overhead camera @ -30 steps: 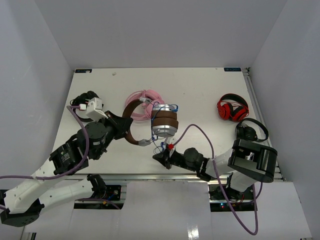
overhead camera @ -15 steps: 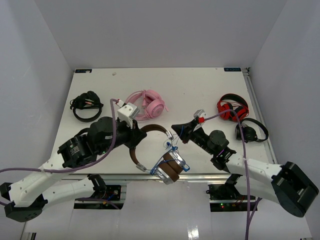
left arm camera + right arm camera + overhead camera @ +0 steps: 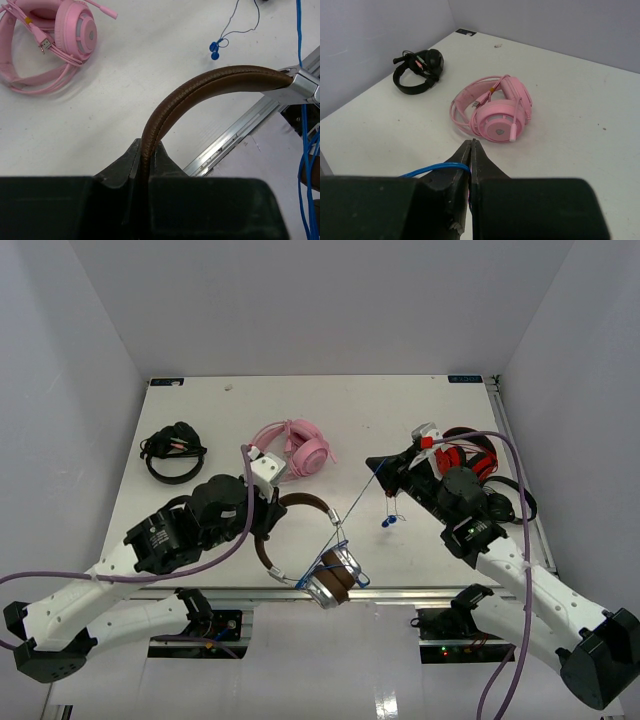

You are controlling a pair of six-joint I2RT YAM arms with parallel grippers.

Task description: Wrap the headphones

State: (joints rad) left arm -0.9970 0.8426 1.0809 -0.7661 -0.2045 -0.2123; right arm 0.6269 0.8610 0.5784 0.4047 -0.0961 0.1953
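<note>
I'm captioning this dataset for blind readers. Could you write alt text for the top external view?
Two robot arms stretch the cord of brown headphones above a white table: the left gripper clamps the headband, the right gripper pinches the cord taut. Pink headphones lie behind; red-and-black headphones sit at the right.

A robot-lab test cell — white table (image 3: 400, 420) boxed by bare pale walls (image 3: 300, 300), aluminium rail (image 3: 230, 137) along the front.

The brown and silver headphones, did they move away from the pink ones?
Yes. The brown-banded, silver-cupped headphones went from right beside the pink headphones down toward the near edge of the white table.
</note>
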